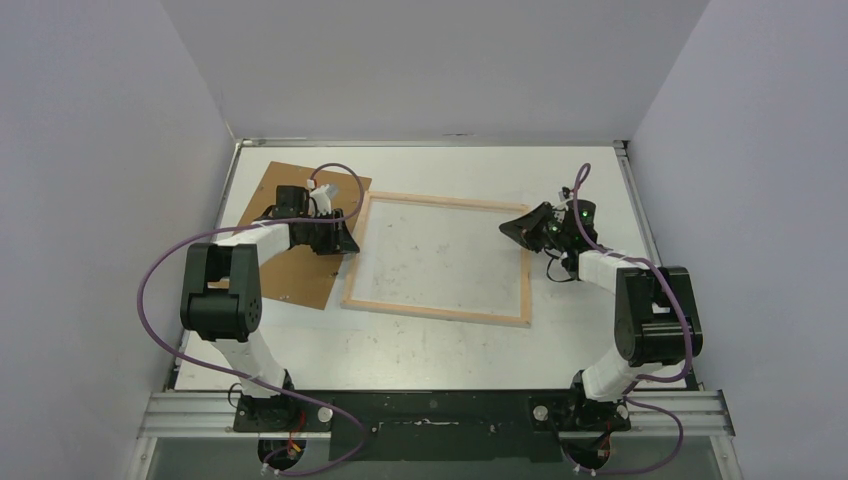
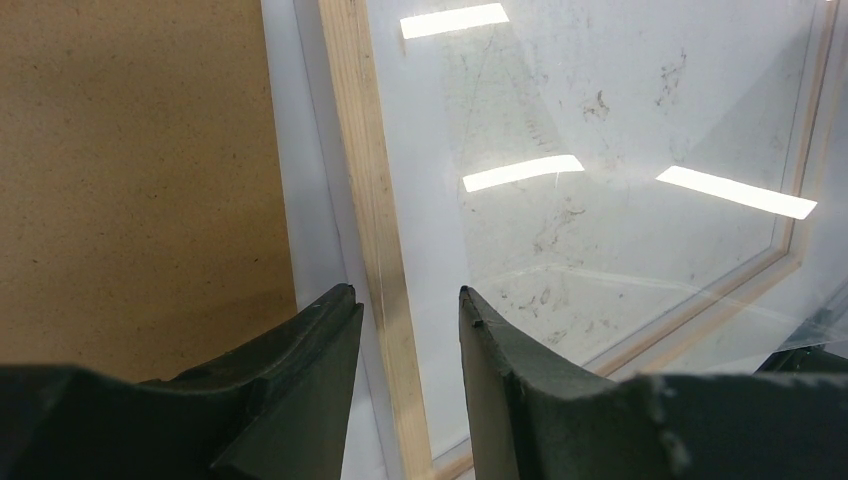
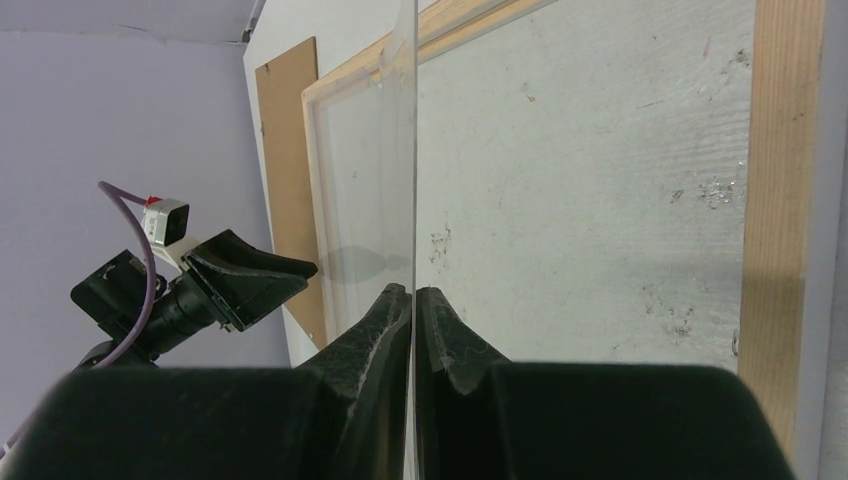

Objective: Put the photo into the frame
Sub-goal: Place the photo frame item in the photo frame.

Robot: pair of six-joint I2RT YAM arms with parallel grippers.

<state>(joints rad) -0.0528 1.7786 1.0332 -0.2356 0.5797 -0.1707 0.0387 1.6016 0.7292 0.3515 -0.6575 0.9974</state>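
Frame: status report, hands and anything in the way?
Right hand shut on clear pane edge. Left hand open over frame left bar. Photo not in view.

- I see the frame (image 1: 437, 313) lying flat in the middle of the table (image 1: 400, 355), with scuffed white showing inside its pale wood bars.
- My left claw (image 1: 345, 240) sits at the frame's left bar, about midway along.
- My right claw (image 1: 512, 228) sits at the frame's right bar, at the far end.
- A brown panel (image 1: 300, 278) lies just left of the frame.
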